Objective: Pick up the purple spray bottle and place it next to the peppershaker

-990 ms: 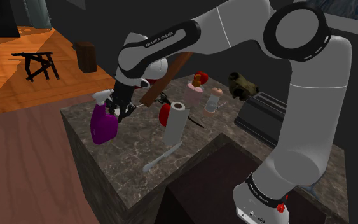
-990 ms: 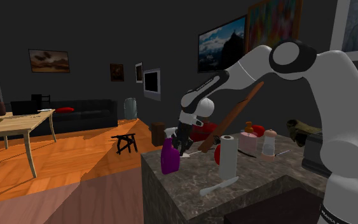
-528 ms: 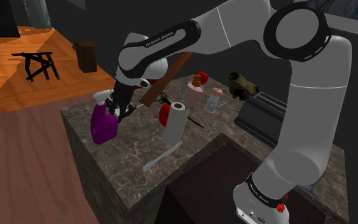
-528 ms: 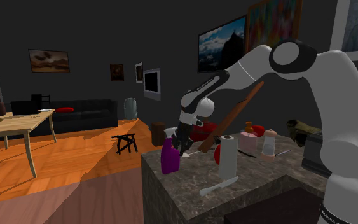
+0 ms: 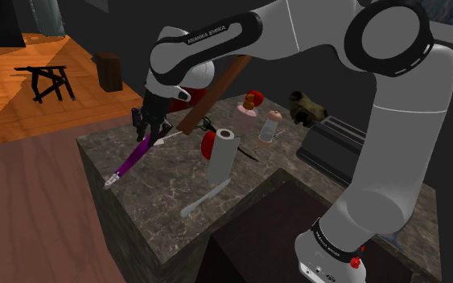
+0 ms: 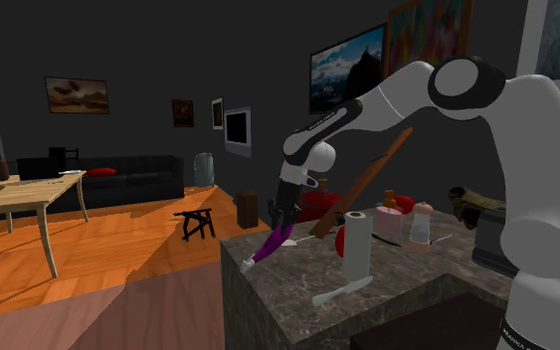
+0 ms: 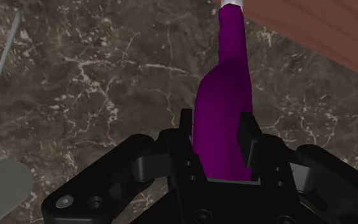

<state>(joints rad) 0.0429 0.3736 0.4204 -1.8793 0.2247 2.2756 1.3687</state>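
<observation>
At the counter's [image 5: 162, 201] end on the shoulder view's left, the gripper [image 5: 144, 130] clasps the purple spray bottle [image 5: 129, 159] between its 2 fingers, the bottle slanting down toward the edge. The grasp looks done. Carrying it to the peppershaker [image 5: 273, 126], well apart beyond the paper towel roll [image 5: 221, 154], remains.
</observation>
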